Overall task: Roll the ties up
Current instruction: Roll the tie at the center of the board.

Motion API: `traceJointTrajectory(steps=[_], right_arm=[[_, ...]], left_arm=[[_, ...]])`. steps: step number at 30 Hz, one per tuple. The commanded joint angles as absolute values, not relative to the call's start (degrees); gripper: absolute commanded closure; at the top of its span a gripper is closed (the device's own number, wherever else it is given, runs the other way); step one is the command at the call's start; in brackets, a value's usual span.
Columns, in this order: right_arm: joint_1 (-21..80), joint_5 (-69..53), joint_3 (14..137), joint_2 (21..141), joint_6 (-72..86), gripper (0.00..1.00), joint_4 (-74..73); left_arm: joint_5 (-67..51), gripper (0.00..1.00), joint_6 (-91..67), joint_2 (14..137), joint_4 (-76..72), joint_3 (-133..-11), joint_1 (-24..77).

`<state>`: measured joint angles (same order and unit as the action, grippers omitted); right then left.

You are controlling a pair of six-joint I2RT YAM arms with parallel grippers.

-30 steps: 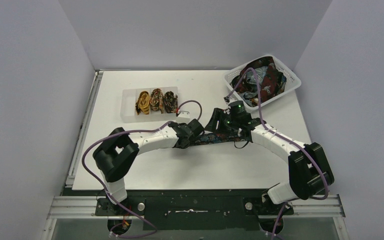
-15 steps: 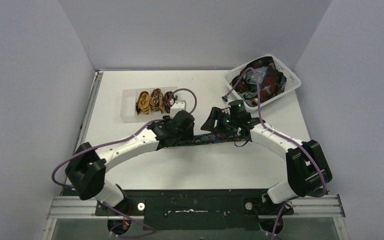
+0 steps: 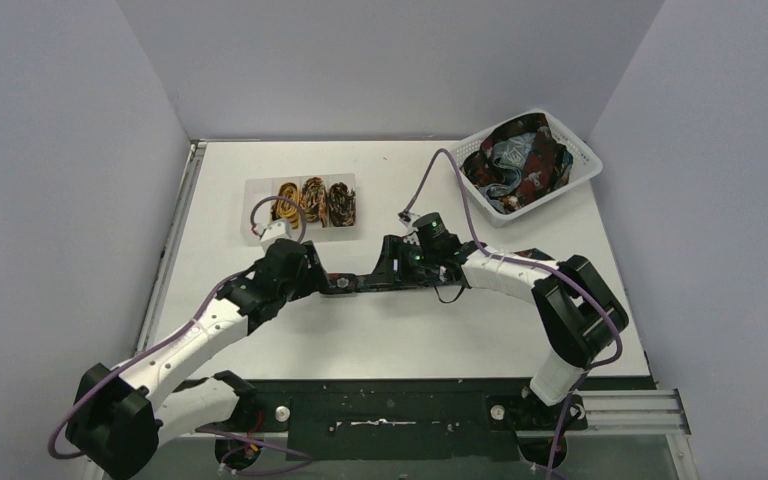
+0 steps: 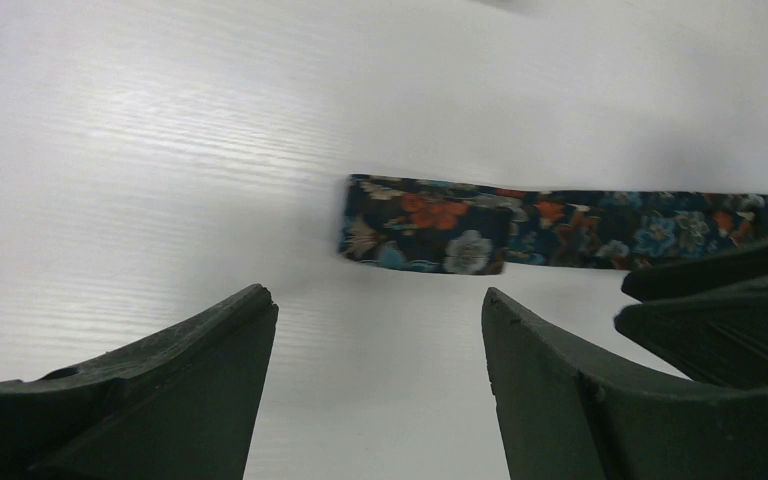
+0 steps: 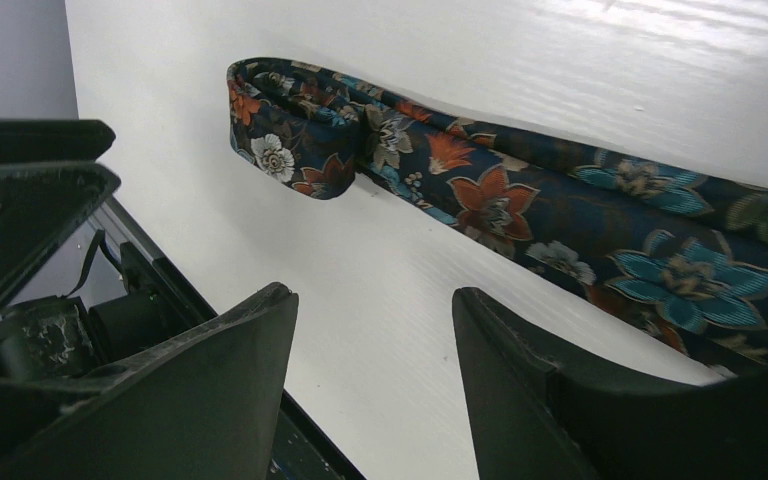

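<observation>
Ties sit in three places on the white bench [image 3: 410, 340]. One dark floral tie [image 3: 355, 284] lies flat as a strip across the middle of the bench, running between the two arms. Its near end [image 4: 420, 225] is folded back on itself in a short flap, not yet a coil.

The left end effector [image 4: 375, 297] hangs low over the bench with its fingers spread. Only bare bench shows between them, and the folded end lies just beyond the fingertips, untouched. The right end effector [image 5: 370, 292] is likewise spread and grips nothing. The strip runs slantwise past its fingertips, close by but apart. The two end effectors face each other along the strip.

Three rolled ties [image 3: 312, 200], mustard and brown, stand side by side in a clear tray [image 3: 255, 222] behind the left arm. Loose ties [image 3: 520, 165] are heaped in a white basket [image 3: 587, 160] at the far right corner.
</observation>
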<state>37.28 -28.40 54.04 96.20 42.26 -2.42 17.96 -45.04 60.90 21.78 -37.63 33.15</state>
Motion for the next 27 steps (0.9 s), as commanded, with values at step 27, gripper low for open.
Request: traceJointTrajectory(steps=[27], right_arm=[[43.4,-25.7,67.7,108.8,39.2,0.68,-3.0]], left_arm=[[0.3,0.26,-47.3,55.0,17.6,-27.2,17.3]])
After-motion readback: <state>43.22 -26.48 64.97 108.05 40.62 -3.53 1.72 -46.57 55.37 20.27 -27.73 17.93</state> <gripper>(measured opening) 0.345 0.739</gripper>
